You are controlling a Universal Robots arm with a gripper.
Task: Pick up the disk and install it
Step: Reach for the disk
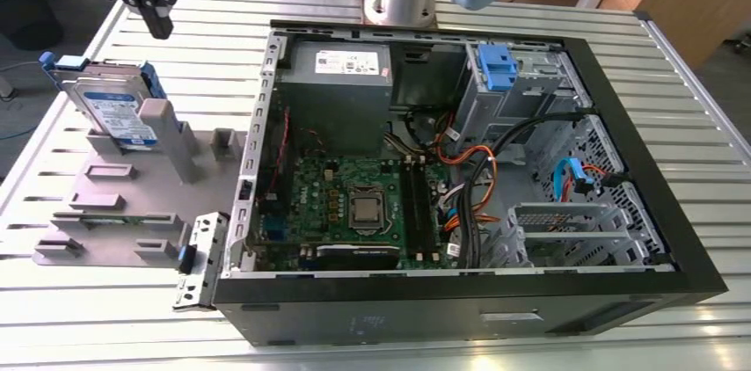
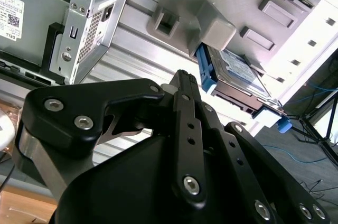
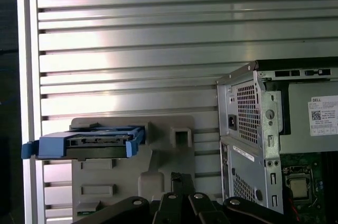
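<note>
The disk (image 1: pixel 118 112) stands on edge in a grey holder (image 1: pixel 105 191) at the exterior view's left, beside the open computer case (image 1: pixel 657 169). It is silver with a white-and-blue label, blue rails and a blue end tab. My gripper (image 1: pixel 161 28) hangs above and slightly behind it, apart from it, with its black fingers together and nothing between them. In both wrist views the disk (image 2: pixel 237 76) (image 3: pixel 95 142) sits in the holder beyond the closed fingertips of the gripper (image 2: pixel 182 76) (image 3: pixel 178 177).
Inside the case are the grey power-supply box (image 1: pixel 340 72), a motherboard (image 1: pixel 352 204), loose cables (image 1: pixel 470 160) and a blue-tabbed drive cage (image 1: pixel 499 68). A metal bracket (image 1: pixel 200 257) lies by the case's near left corner. Everything rests on a slatted metal table (image 1: pixel 118 318).
</note>
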